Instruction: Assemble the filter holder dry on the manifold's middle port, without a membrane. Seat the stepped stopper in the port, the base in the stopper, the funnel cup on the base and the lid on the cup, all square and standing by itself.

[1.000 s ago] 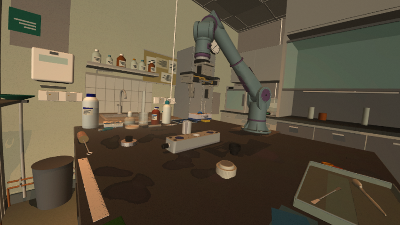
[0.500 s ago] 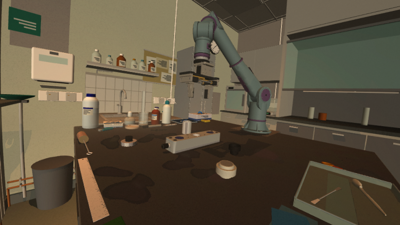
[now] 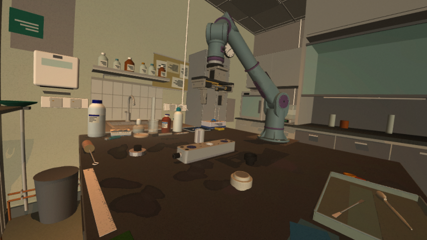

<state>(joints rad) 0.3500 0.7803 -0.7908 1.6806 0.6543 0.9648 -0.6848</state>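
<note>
My gripper (image 3: 212, 100) hangs high above the back of the dark bench, open and empty, over the manifold's far side. The manifold (image 3: 205, 150) is a pale grey block with three ports on top and a black knob at its left end. The black stepped stopper (image 3: 250, 158) sits on the bench to the manifold's right. The base (image 3: 137, 151), a silver disc with a black stub, lies to the left. The funnel cup (image 3: 199, 135), a pale cylinder, stands upright just behind the manifold. The cream lid (image 3: 241, 180) lies in front, toward the near edge.
The bench's left edge carries a ruler (image 3: 99, 201) and a brush (image 3: 88, 148). A tray (image 3: 371, 206) with a spatula and spoon sits at the near right. Bottles and a beaker (image 3: 153, 126) line the back by the sink. A bin (image 3: 56, 194) stands on the floor at left.
</note>
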